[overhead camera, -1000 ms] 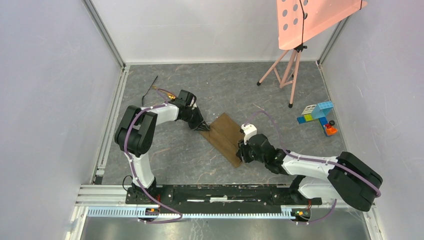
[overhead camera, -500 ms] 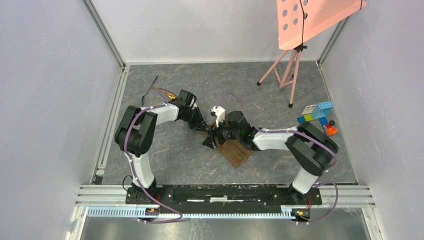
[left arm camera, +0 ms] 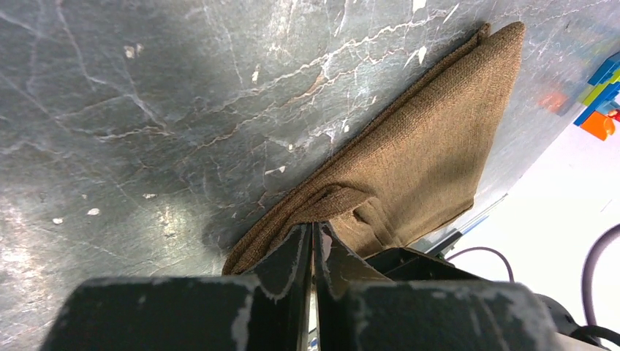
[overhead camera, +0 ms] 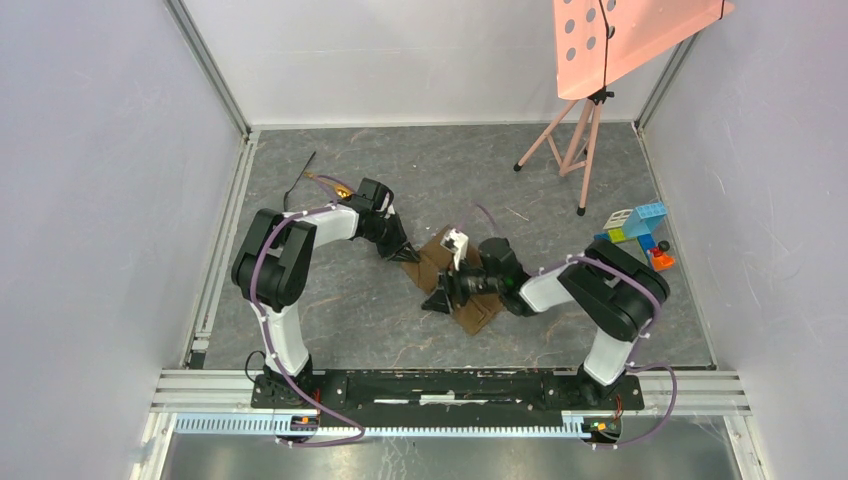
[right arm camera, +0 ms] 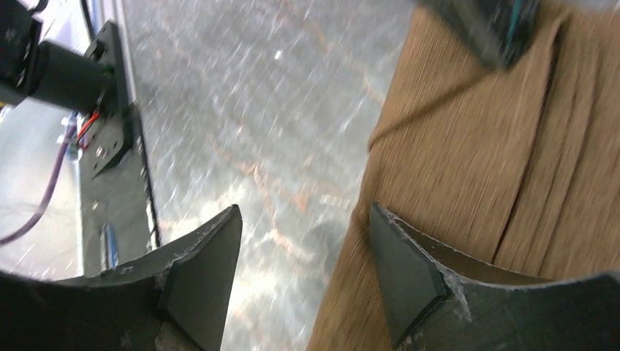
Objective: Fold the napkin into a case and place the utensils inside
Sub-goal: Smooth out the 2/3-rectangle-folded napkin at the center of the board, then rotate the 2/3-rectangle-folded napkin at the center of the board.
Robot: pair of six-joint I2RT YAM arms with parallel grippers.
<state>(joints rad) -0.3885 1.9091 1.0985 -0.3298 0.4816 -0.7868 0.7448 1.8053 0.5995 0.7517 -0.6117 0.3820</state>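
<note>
Brown cloth is the work in hand, but the utensils come first from the left. The thin black utensil [overhead camera: 298, 177] and the gold spoon [overhead camera: 337, 188] lie near the far-left corner of the surface [overhead camera: 350, 320], outside the cloth. Just right of them the left jaws are together, clamped on a corner of the napkin [left arm camera: 431, 146]. It lies folded into a narrow oblong slanting across the middle of the surface, and the pinched corner puckers into soft creases. Next, the right jaws stand apart, straddling one long edge of the cloth and holding nothing. Toy blocks [overhead camera: 634, 230] sit by the right edge.

The napkin looks light, limp and coarse-woven. It should not slip, but it will likely sag and unfold if lifted by one point. A corner or edge with all layers pinched together seems the best hold. The utensils look stiff, thin and slick, best taken across the handle.
</note>
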